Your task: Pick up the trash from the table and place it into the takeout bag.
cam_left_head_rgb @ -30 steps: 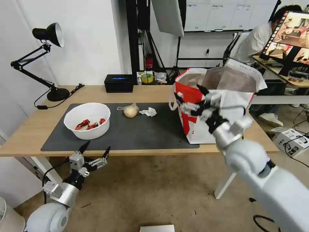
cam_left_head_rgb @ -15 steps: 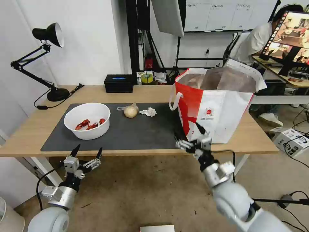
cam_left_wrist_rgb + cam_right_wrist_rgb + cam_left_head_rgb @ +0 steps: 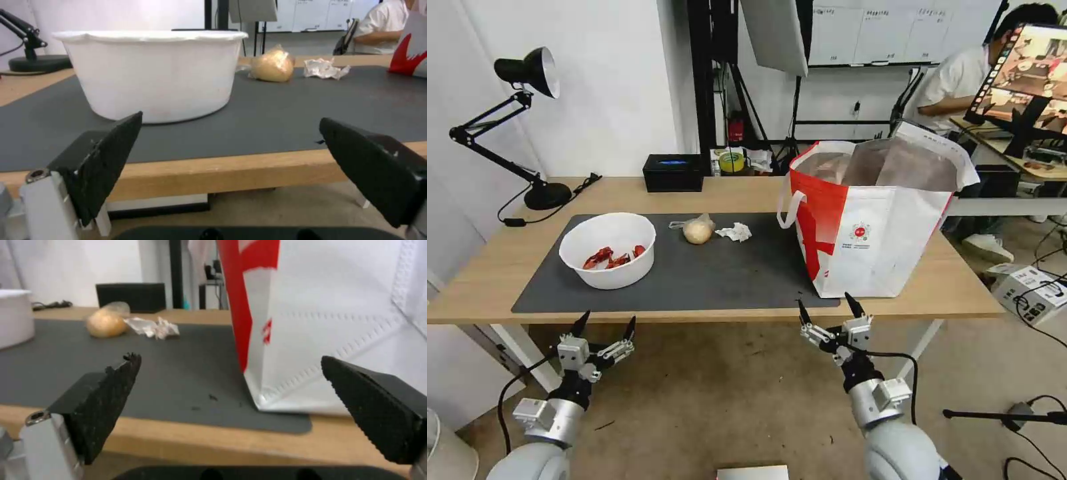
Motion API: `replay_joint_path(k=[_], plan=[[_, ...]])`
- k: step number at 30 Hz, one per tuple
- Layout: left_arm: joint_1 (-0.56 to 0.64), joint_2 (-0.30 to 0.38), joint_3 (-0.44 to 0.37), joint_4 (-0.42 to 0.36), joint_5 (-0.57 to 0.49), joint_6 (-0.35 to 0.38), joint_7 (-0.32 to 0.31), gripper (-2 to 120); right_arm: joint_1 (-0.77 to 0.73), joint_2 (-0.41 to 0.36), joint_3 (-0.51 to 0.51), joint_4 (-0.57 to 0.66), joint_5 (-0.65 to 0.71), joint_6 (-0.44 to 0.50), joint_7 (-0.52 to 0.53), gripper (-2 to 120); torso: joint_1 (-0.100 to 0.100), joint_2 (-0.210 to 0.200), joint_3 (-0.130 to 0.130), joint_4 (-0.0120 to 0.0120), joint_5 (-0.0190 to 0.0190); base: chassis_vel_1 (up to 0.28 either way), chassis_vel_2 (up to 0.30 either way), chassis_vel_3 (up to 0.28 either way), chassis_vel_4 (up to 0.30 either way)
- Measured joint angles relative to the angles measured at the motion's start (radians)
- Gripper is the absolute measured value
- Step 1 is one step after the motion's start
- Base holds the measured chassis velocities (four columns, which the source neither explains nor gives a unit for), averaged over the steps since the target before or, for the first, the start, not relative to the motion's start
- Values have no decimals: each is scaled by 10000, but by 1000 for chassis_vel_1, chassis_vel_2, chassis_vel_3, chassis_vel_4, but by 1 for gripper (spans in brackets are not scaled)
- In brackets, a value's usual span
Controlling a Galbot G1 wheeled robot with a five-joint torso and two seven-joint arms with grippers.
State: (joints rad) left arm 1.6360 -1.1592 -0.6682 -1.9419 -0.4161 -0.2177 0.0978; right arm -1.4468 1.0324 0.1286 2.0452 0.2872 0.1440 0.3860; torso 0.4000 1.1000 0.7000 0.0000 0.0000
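Worktop (image 3: pixel 507 267) in the head view carries a bowl (image 3: pixel 607 250), bagged bun (image 3: pixel 698 230) and tissue (image 3: pixel 734 232) on the mat (image 3: pixel 714 273); the takeout bag (image 3: pixel 880 220) stands at the right end. Left claw (image 3: pixel 603 328) and right claw (image 3: pixel 829 312) hang below the front edge, both spread wide, empty.

Left wrist view: bowl (image 3: pixel 153 70) uncollected.

Right wrist view: bun (image 3: pixel 104 324) and tissue (image 3: pixel 153 328) uncollected. Three items apparently remain.

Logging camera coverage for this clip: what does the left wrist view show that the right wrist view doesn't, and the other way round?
Left wrist only: the lamp base and the white bowl's whole side, straight beyond the open left claw. Right wrist only: the black box and the takeout bag up close, past the open right claw. Both: the bagged bun, crumpled tissue, grey mat and table edge.
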Motion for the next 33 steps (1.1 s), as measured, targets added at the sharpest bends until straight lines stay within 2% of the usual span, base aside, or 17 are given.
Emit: replay_joint_path(k=[24,33], plan=[[65,109,63,147,19,-134,37,100,3,255,-349,-252,23,37,155,100,0,0,0,0,0,0,0,0,0],[32,112,100,192,6,-176,45,100,808,-25,-995,-242,503,-253,-6,100,0,-1,1,0,0,0,0,0,0]])
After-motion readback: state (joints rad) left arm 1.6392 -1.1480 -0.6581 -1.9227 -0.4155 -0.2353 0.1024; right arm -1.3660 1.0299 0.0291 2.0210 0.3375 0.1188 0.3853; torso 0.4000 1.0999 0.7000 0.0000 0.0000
